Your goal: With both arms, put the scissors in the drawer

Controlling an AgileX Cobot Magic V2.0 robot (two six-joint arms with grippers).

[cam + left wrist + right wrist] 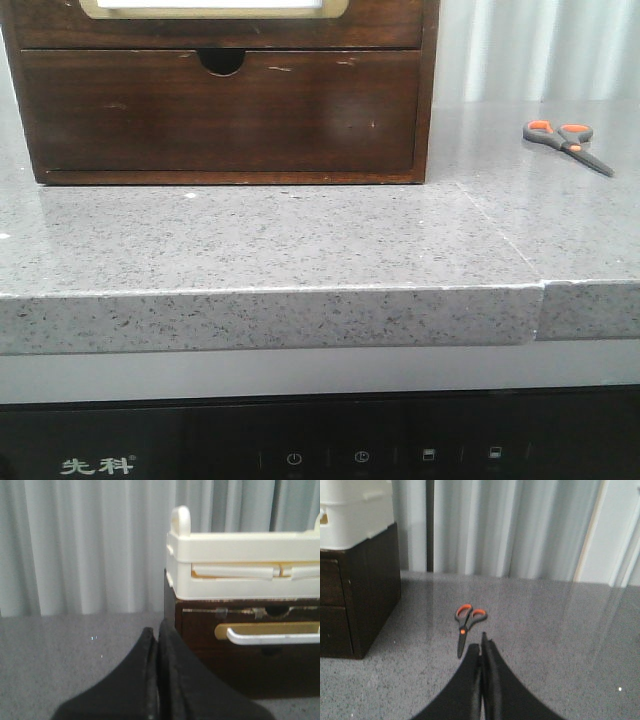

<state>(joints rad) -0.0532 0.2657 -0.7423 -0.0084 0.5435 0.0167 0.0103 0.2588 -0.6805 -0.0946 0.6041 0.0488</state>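
Observation:
The scissors [565, 143], orange-and-grey handles and dark blades, lie flat on the grey counter to the right of the wooden chest. The right wrist view shows them [466, 625] just beyond my right gripper [481, 647], which is shut and empty, its tips beside the blade tip. The drawer [380, 30] with the beige-rimmed white panel is the chest's upper one and is closed; only its lower strip shows in the front view. My left gripper [156, 630] is shut and empty, near the chest's left side, with that drawer [200, 630] ahead. Neither gripper shows in the front view.
The plain drawer with a finger notch [220, 110] sits closed below. A white tray [240, 560] stands on top of the chest [365, 595]. The counter's front edge [270, 310] has a seam at the right. Pale curtains hang behind.

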